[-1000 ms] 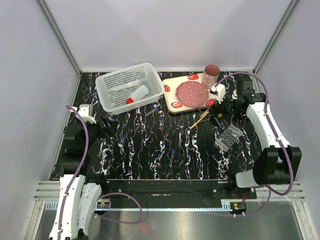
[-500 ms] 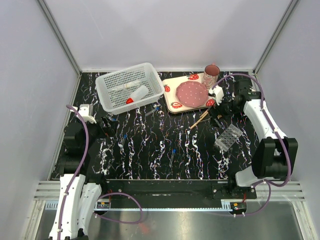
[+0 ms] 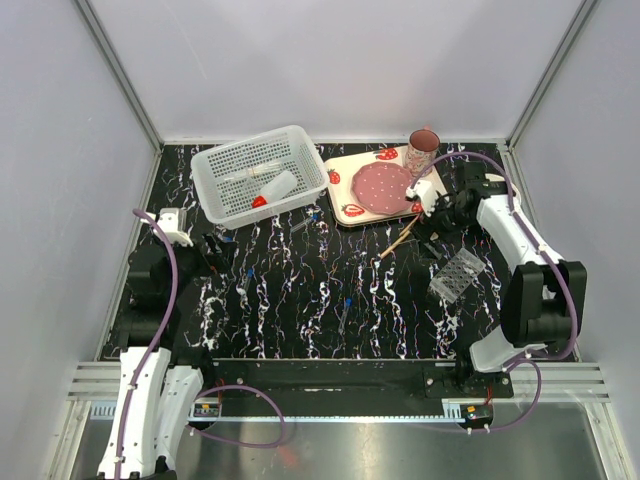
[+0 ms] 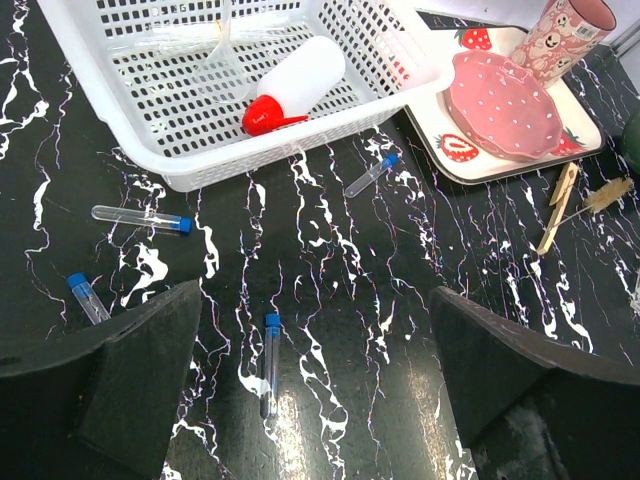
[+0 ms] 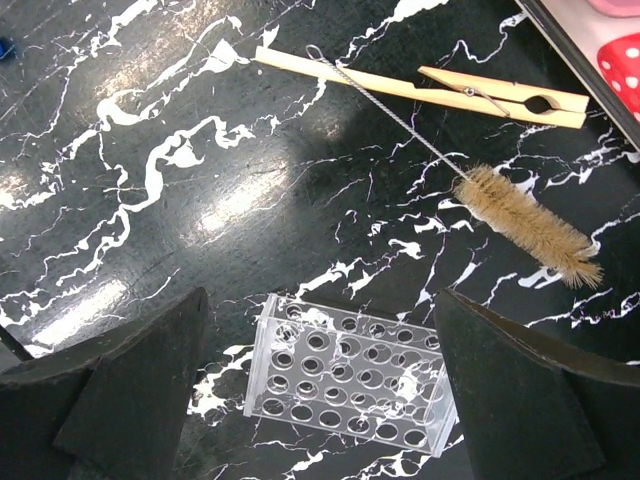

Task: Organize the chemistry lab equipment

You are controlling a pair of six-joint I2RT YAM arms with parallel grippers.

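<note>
The rack [image 5: 350, 385], one clear plastic grid, lies flat well to the right of the basket [image 4: 250, 165], nearer the arms. It looks light, stiff and slick, so its end walls seem the safest hold. The right gripper [image 5: 318, 300] hangs over it, fingers spread wide and empty. Between rack and basket lie one wooden clamp [image 5: 420, 88] and one brush [image 5: 525, 225], whose wire stem crosses the clamp. Both look light; pinch the clamp mid-length. Four vials [image 4: 140, 217] lie loose in front of the basket, small, round and likely to roll. The left gripper [image 4: 315, 295] hovers there, equally wide and empty. In the basket are one bottle [image 4: 295, 80] and clear tubes [image 4: 190, 38], too faint to count. Just right of the basket sits one tray [image 4: 430, 150] with one plate [image 4: 505, 95] and one mug [image 4: 565, 35].
</note>
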